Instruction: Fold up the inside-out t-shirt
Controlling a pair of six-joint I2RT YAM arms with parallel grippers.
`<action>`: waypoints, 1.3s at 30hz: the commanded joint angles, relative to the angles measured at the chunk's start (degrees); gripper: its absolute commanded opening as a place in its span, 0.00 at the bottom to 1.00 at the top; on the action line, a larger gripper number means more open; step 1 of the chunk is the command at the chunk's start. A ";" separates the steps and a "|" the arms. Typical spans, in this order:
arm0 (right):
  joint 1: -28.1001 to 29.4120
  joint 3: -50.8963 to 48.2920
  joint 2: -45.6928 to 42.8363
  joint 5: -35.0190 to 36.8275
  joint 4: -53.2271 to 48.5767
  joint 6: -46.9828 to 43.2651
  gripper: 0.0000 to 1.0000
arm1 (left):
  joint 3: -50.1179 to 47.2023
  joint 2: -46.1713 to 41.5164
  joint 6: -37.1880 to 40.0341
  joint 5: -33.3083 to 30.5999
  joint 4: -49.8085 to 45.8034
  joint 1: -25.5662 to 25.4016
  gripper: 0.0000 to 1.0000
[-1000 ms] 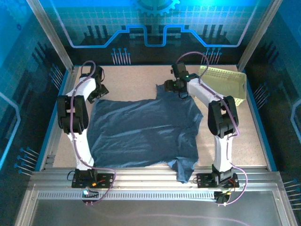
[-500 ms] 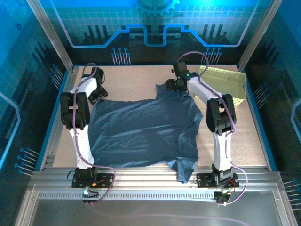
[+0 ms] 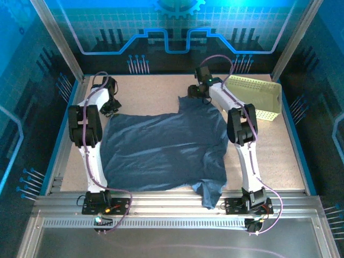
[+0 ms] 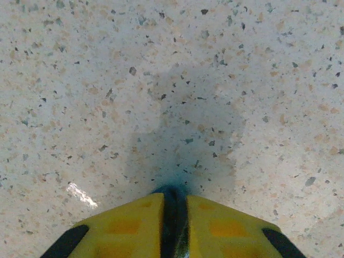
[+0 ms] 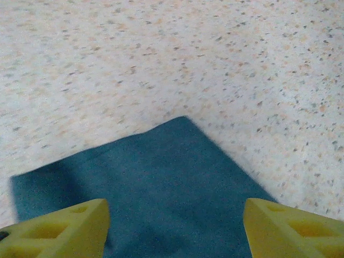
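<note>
Inspecting the top view finds the dark slate-blue short-sleeved t-shirt (image 3: 161,142) of soft wrinkled fabric lying spread and mostly flat over the middle of the pale speckled bench (image 3: 150,91). One rumpled tail trails to the bench's near edge at 5 o'clock. A pale yellow-green perforated plastic basket (image 3: 258,95) sits at 2 o'clock on the bench, apart from the garment.

Left gripper (image 3: 110,105): stationed at the garment's 10 o'clock corner. Its wrist view shows the yellow jaws pressed almost together with a thin sliver of dark blue cloth between them, and bare bench beyond. Finding: closing on the edge of the t-shirt.

Right gripper (image 3: 196,92): stationed at the 1 o'clock corner, where a peak of fabric juts toward 12 o'clock. Its wrist view shows the jaws spread wide, with a squared corner of blue cloth lying on the bench between and ahead of them, not gripped. Whether the jaw tips touch the cloth cannot be told.

Assessment: the step in hand appears to be taking hold of the two far corners ahead of the first fold; no fold is yet made. One corner is being secured, the other outstanding.

The next move calls for the right jaws to settle over that corner and close on fabric, not bare bench. Both arms would then need to lift evenly and carry the far edge toward 6 o'clock without skewing the cloth. The left pinch may prove shallow and may slip under load.
</note>
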 commanded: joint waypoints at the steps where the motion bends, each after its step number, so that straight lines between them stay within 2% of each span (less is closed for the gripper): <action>1: -1.17 6.92 4.93 2.97 -5.56 -1.73 0.68 | -0.89 -0.80 -0.56 0.37 -1.04 0.83 0.15; 7: -1.67 18.54 13.10 1.82 -11.92 -3.66 0.67 | -3.84 -3.01 -1.01 0.72 0.53 1.75 0.07; 11: -1.83 21.32 15.42 -0.13 -12.96 -3.87 0.61 | -4.91 -4.19 -1.52 1.50 1.18 2.17 0.03; 14: -2.13 22.18 16.08 -1.46 -13.16 -4.16 0.48 | -5.61 -4.86 -1.83 1.73 1.53 2.53 0.01; 18: -2.90 22.76 15.24 -2.13 -13.09 -4.32 0.16 | -7.33 -6.51 -2.23 2.36 2.85 3.62 0.01; 21: -3.83 22.63 13.08 -1.88 -12.67 -4.83 0.00 | -9.77 -8.46 -2.58 3.45 5.20 5.16 0.00; 28: -5.49 22.66 6.11 -2.17 -10.82 -6.06 0.00 | -15.81 -14.46 -4.12 8.98 12.87 8.84 0.00; 39: -5.94 24.09 1.86 -4.85 -8.04 -7.31 0.00 | -12.04 -14.25 -3.80 15.47 16.84 9.31 0.00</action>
